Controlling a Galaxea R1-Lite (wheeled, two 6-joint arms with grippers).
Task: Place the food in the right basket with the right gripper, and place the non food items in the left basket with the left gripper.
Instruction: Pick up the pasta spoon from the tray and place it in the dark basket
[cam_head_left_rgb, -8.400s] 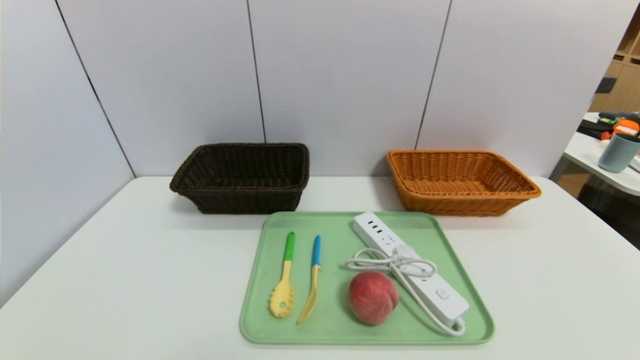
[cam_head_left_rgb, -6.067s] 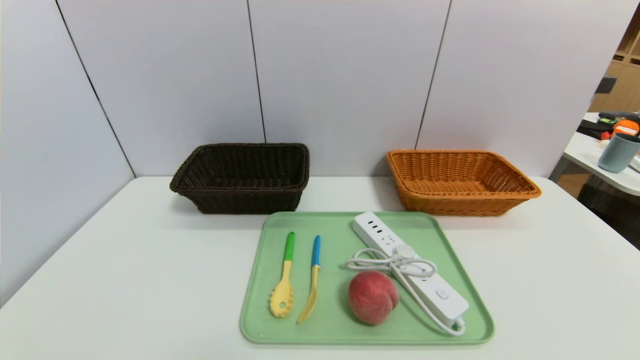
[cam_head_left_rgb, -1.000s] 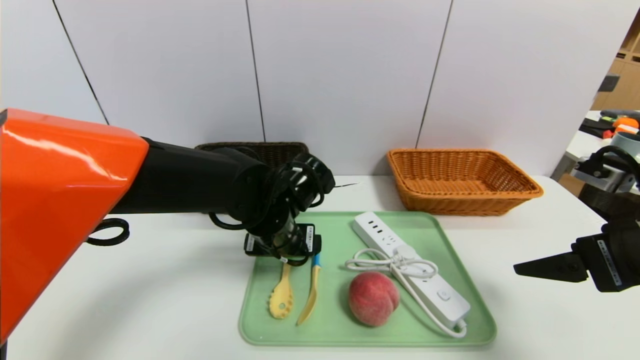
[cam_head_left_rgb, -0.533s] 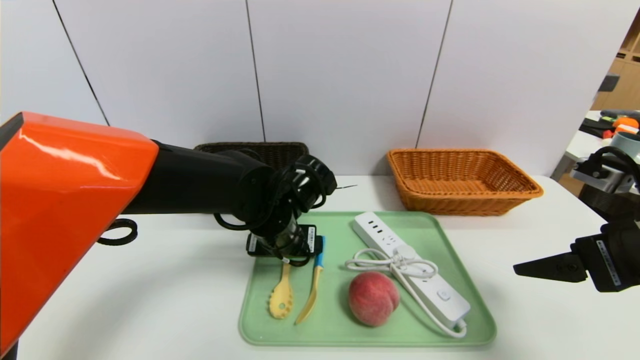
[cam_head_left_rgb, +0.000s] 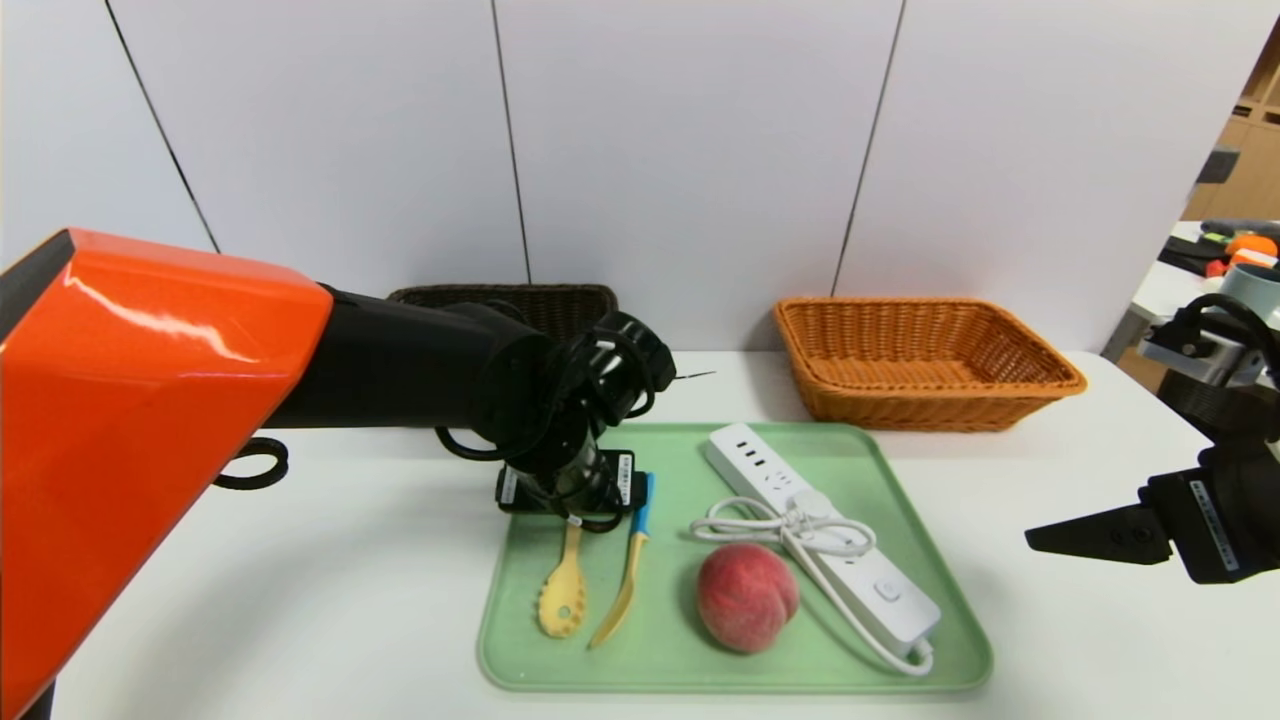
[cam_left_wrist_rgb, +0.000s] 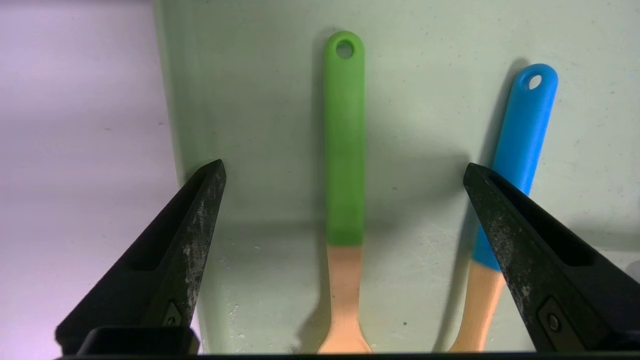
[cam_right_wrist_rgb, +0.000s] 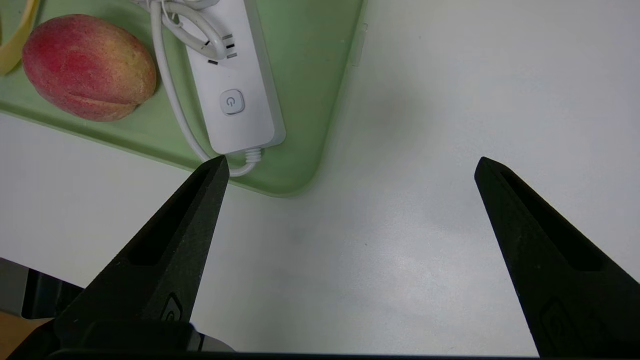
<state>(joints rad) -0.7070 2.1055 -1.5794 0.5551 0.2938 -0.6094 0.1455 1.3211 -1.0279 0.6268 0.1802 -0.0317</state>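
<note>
Left gripper (cam_left_wrist_rgb: 344, 170) hangs low over the far-left part of the green tray (cam_head_left_rgb: 690, 655), jaws spread wide, nothing between them gripped. Green-handled slotted spoon (cam_left_wrist_rgb: 344, 145) lies flat on the tray directly between the two fingers; neither finger touches it. Blue-handled utensil (cam_left_wrist_rgb: 520, 135) lies just beside it, partly behind one finger (cam_left_wrist_rgb: 505, 225).

Right gripper (cam_right_wrist_rgb: 350, 165) hangs above bare white table (cam_right_wrist_rgb: 425, 225) off the tray's right near corner, jaws also released, holding nothing. In the head view it shows at the right edge (cam_head_left_rgb: 1080, 533), well apart from the tray's contents.

Peach (cam_head_left_rgb: 746, 596) sits on the tray, near the front, touching or nearly touching the white power strip (cam_head_left_rgb: 830, 545), which runs diagonally with its cord bundled on top.

Dark brown basket (cam_head_left_rgb: 560, 300) stands at the back left, mostly hidden behind the left arm. Orange basket (cam_head_left_rgb: 925, 345) stands at the back right. What shows of each holds no items
</note>
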